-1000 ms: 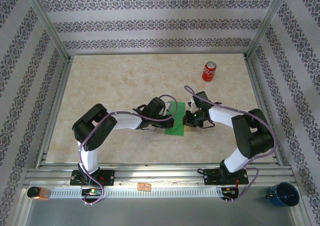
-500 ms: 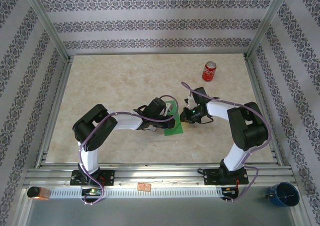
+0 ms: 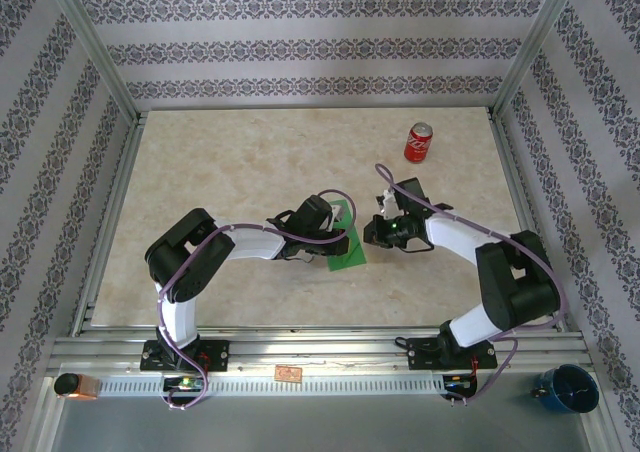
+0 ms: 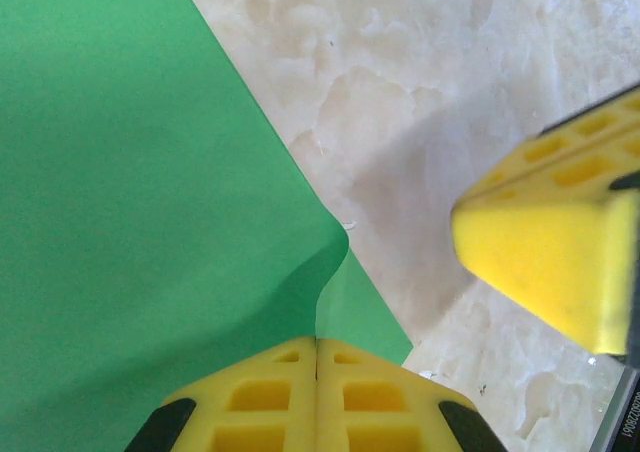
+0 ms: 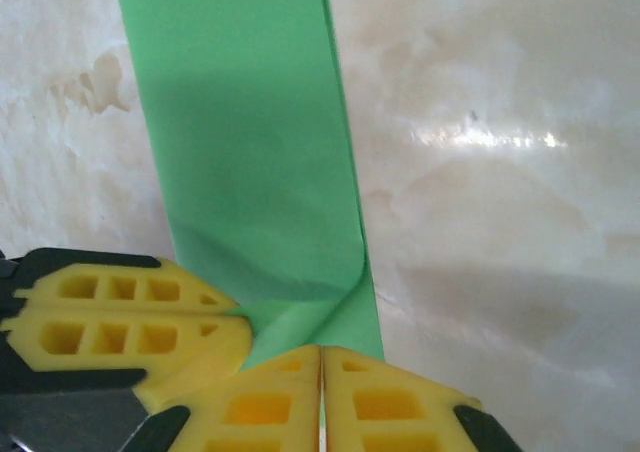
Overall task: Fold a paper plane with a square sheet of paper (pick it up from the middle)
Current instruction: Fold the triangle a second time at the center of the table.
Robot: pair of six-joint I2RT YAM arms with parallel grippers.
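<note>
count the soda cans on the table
1: the red soda can sits at the table's far right, apart from the green paper. Another could hide beneath the left arm or right arm.

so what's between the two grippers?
In the left wrist view: a corner of the green paper, then bare table. The left gripper pinches that paper; the right gripper is shut.

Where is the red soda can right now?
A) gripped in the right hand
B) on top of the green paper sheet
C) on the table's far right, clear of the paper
C: the red soda can sits on bare table, well apart from the thin bright green paper sheet.
</note>
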